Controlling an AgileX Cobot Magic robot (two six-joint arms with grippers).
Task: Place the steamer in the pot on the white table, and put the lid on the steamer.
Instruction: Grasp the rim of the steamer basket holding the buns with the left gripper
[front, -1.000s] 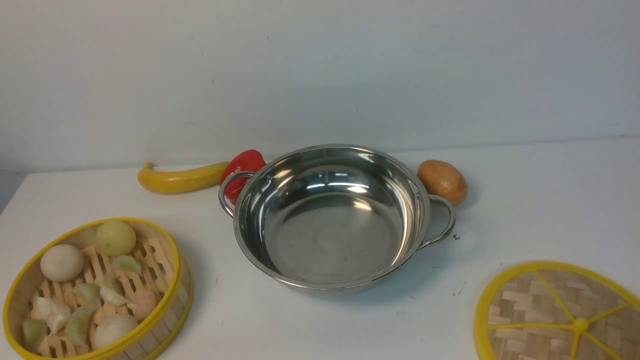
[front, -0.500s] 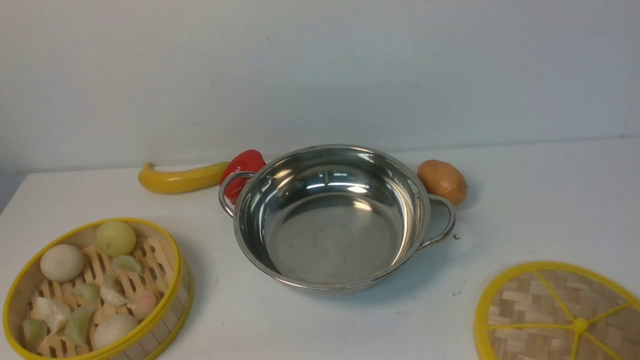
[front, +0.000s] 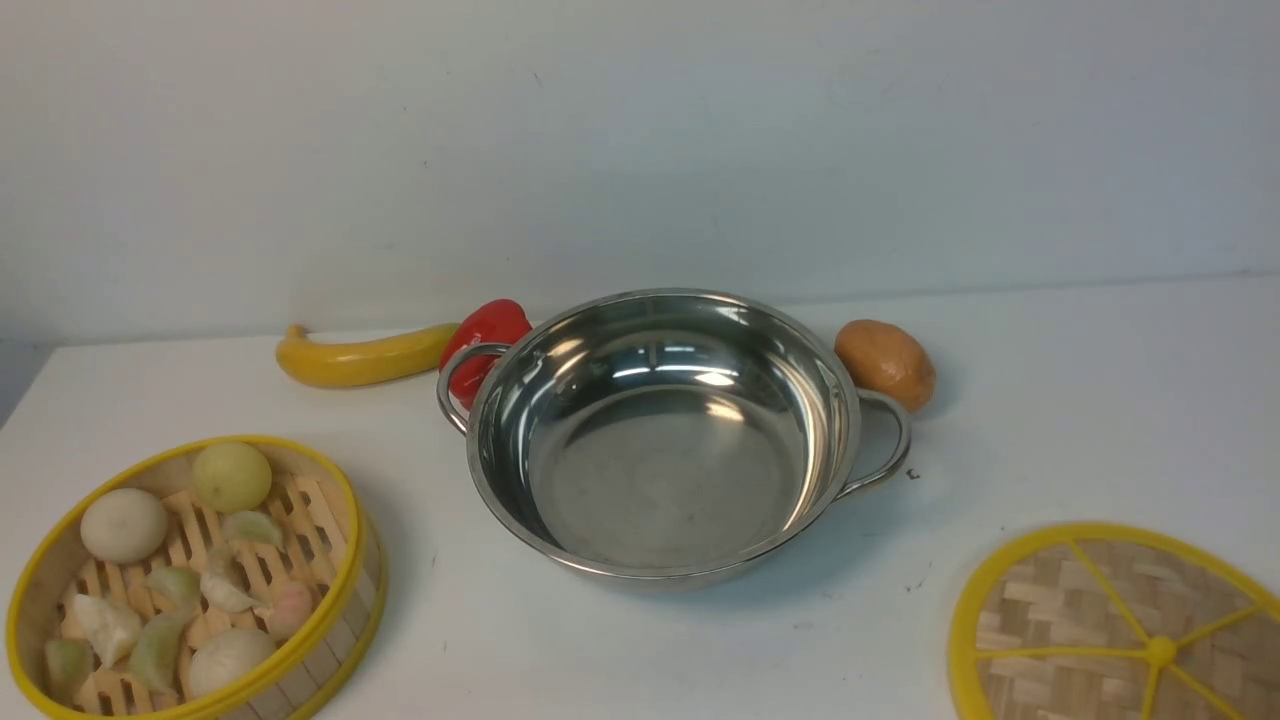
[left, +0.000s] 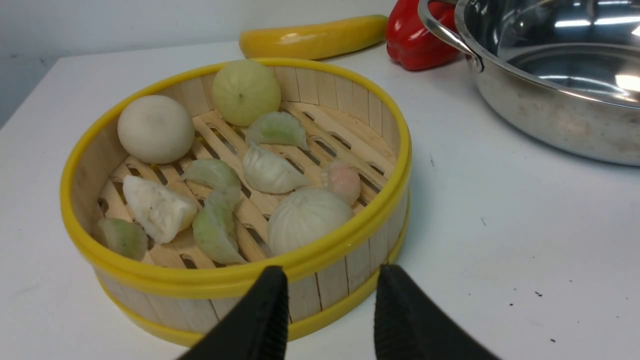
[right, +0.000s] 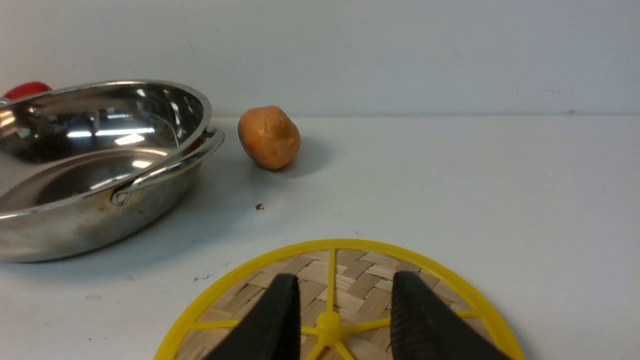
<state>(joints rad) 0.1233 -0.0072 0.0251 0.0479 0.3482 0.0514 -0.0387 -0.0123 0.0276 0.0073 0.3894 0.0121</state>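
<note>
- Left gripper (left: 332, 272): its two black fingers (left: 260, 320) stand apart with nothing between them. The tips are held well above the table, short of the steamer (left: 175, 282). They do not touch the slats.
- Right gripper (right: 345, 280): its fingers are likewise spread and grasp nothing. They hang over the lid (right: 350, 260), and the lid's small yellow centre knob (right: 328, 320) shows in the gap between them. Contact with the lid cannot be judged.
- Neither arm shows in the front view.
- The steamer sits upright on the white table (front: 1050, 400) at the near left, well apart from the pot (front: 650, 480). Its yellow rim is whole and its slatted floor is visible.
- Inside the steamer lie a white bun (left: 155, 129) and a yellow-green bun (left: 246, 92) at the far wall. A ribbed white bun (left: 305, 217) lies at the near wall, and several pale green and white dumplings (left: 272, 172) are scattered across the middle.
- The lid lies flat on the table at the near right with its woven face and yellow spokes up, partly cut off by the front view's edge. It is separate from both pot and steamer.
- The pot stands in the middle of the table with nothing in it, one looped handle to each side.
- Behind the pot's left handle a red pepper (front: 490, 330) touches or nearly touches the handle. A long yellow vegetable (front: 365, 358) lies just beyond, its end against the pepper.
- A brown potato (front: 885, 362) rests just behind the pot's right handle.
- A few dark specks (front: 912, 474) dot the table near that handle.
</note>
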